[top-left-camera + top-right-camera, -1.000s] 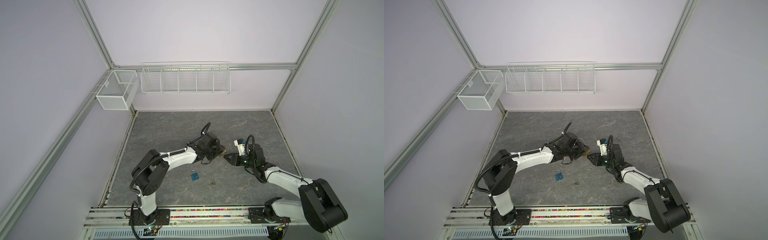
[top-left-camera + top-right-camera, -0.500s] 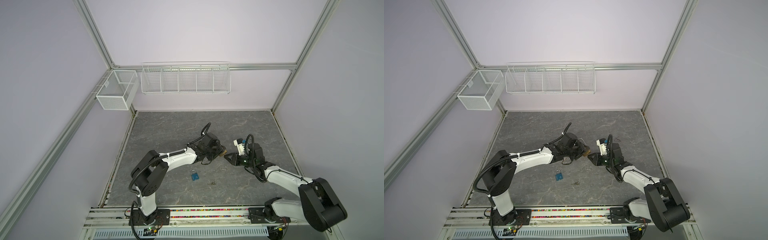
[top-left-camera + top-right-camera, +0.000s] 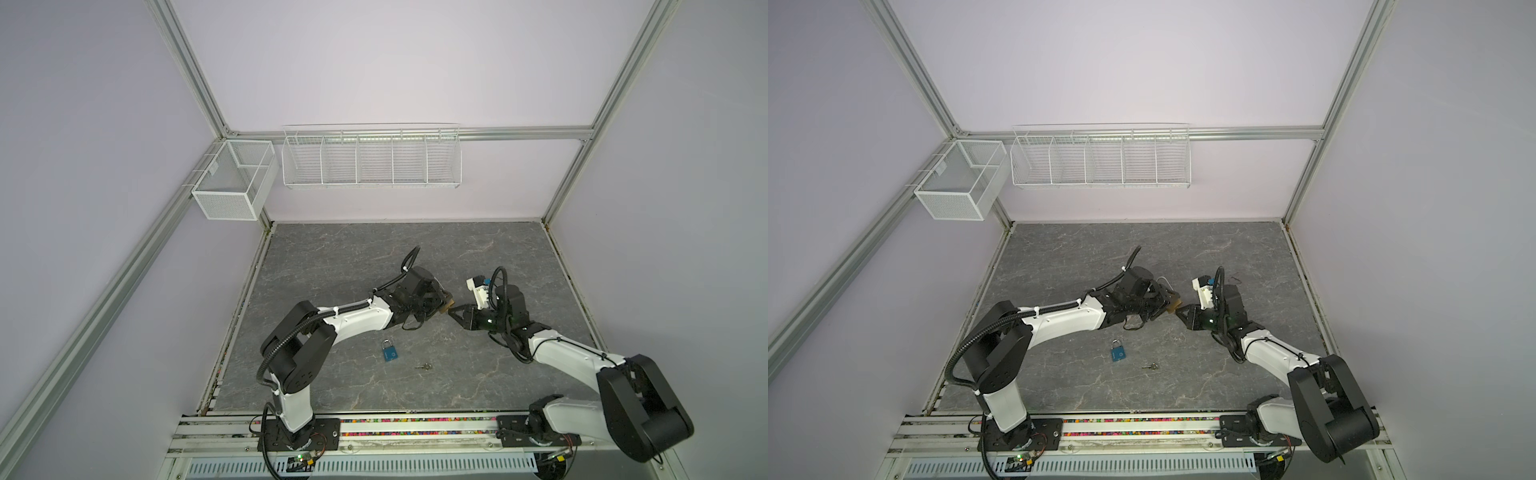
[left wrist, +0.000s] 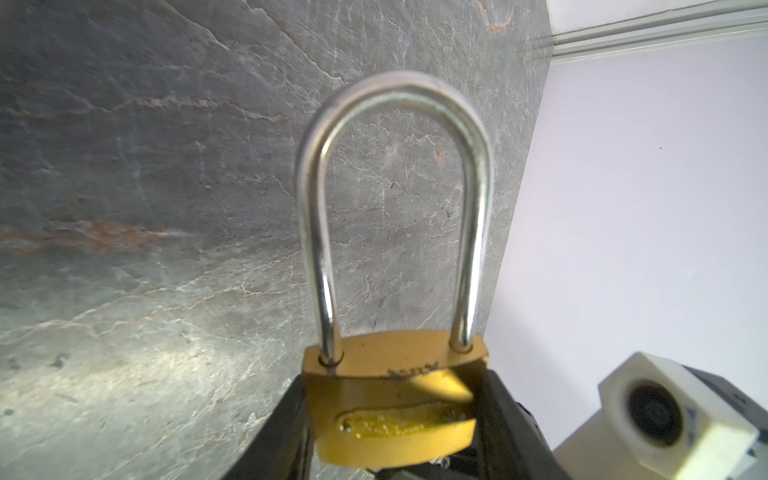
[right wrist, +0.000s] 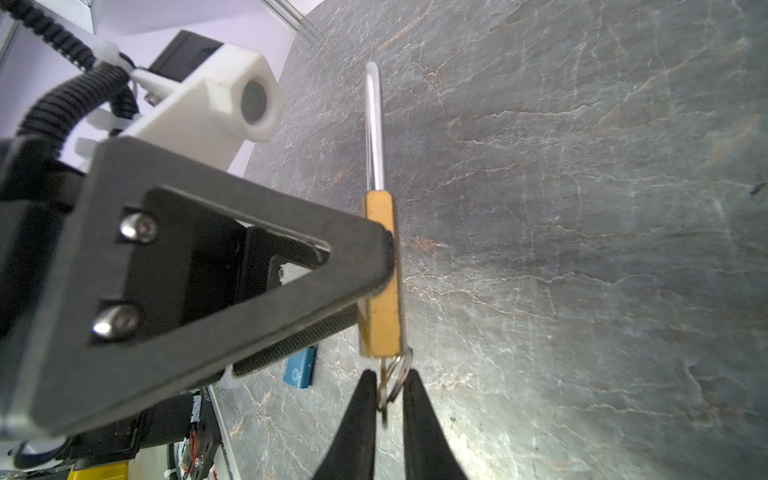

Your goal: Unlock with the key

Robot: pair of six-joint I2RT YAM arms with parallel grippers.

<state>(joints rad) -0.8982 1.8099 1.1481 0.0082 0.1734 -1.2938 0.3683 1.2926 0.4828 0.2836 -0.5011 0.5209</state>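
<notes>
closest to the right wrist lens, the right gripper [image 5: 388, 384] has drawn its jaws in over the last second, from a clear gap to a narrow pinch on the bow of the key [image 5: 382, 372]. the key ring [image 5: 402, 368] is caught beside it. the bow shows edge-on and blurred, so i cannot be sure the pads bite the bow and not only the ring. the key's blade is already sunk into the underside of the brass padlock [image 5: 382, 286]. i judge the insertion done and the turn next: a twist about the key's own line.

just beyond, the left gripper [image 4: 395, 417] is clamped on the two narrow sides of the lock body, unchanged. it holds the lock clear of the table [image 5: 582, 208], near mid-table between the two arms. further on, the shackle [image 4: 392, 89] has both legs seated in the body, so the lock is not yet open.

in a top view the brass padlock [image 3: 1173, 308] has its long axis running from about eleven o'clock to five o'clock. the shackle points toward eleven and the keyway toward five, straight at the right gripper, so key and lock share one line.

last, down on the table and untouched, a blue padlock [image 3: 390, 353] lies at about eight o'clock from the held lock. a loose key [image 3: 424, 366] lies at about seven.
</notes>
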